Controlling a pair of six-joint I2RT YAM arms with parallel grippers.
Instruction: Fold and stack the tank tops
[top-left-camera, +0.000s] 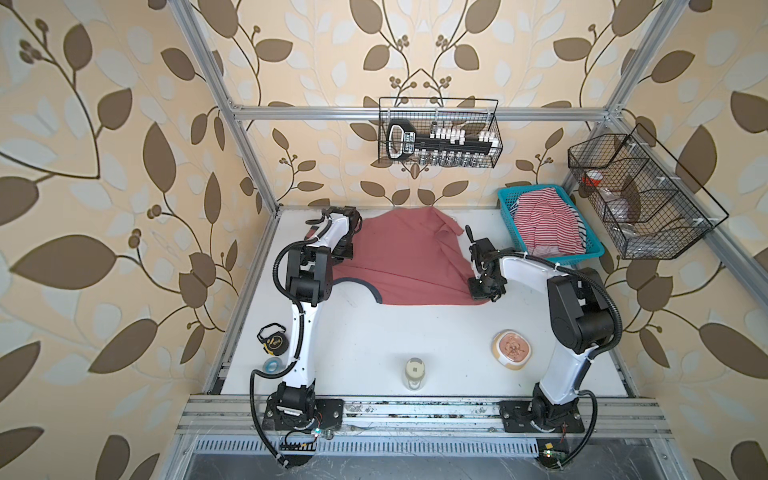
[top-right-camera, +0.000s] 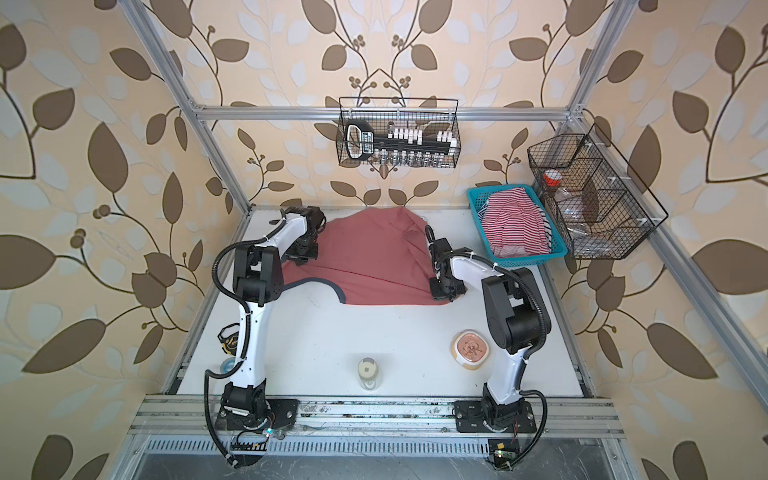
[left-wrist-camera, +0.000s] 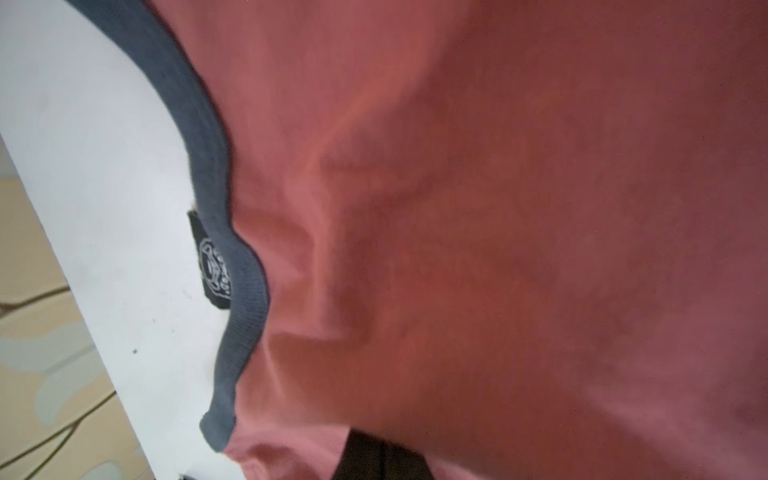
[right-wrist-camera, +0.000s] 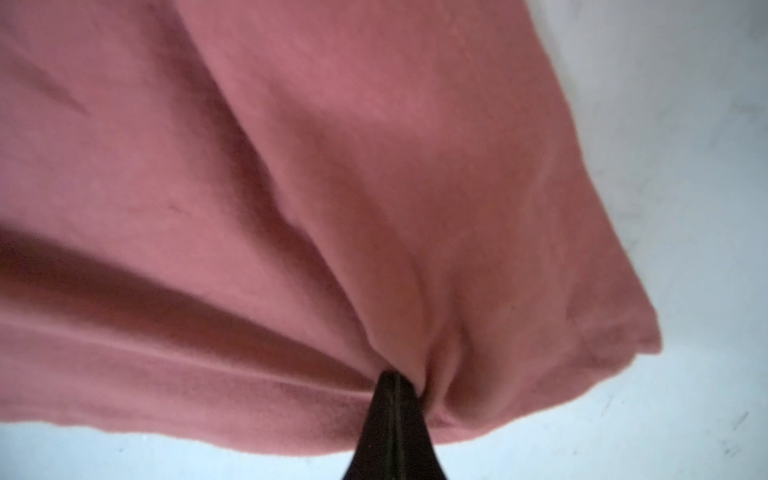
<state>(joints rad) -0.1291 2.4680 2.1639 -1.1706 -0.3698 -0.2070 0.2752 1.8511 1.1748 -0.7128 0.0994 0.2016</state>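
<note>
Where red tank top (left-wrist-camera: 457, 208) ends, dark label (left-wrist-camera: 214, 262), unreadable

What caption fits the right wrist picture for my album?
Shut right gripper pinching the edge of the brick-red cloth tank top over the white table.

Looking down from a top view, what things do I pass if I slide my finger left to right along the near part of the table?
First the tape measure → bottle → bowl. The blue ring is skipped: it lines up with the tape measure.
</note>
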